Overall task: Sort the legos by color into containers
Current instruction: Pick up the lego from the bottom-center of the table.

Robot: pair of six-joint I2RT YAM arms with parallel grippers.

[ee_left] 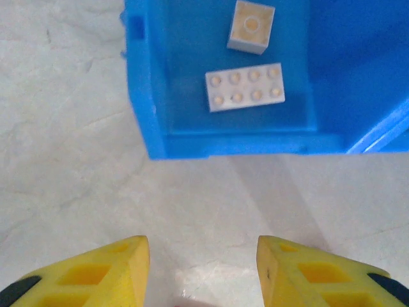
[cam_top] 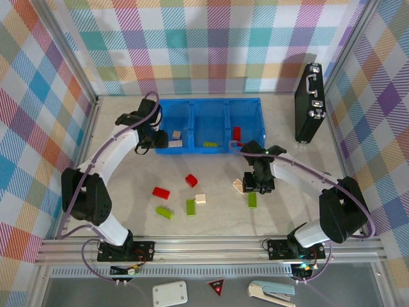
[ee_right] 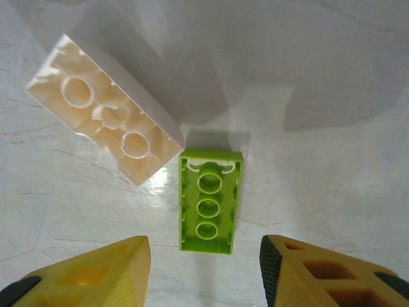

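Pale marbled tabletop (ee_right: 332, 77): our right gripper (ee_right: 204, 272) hangs part-open and empty, straddling an upturned lime-green plastic brick (ee_right: 208, 201). We reckon descend-and-pinch comes next. Our left gripper (ee_left: 203, 268), likewise apart and empty, faces the bright blue plastic bin (ee_left: 223, 144).

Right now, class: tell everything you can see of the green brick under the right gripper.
The green brick is lime, glossy plastic, oblong. It lies upside down on the pale table: hollow underside up, three round tubes in a row inside thin walls, studs hidden. The open right gripper hangs above its near end, fingers either side, not touching. A cream brick, also upside down, lies at its far left corner; contact cannot be told.
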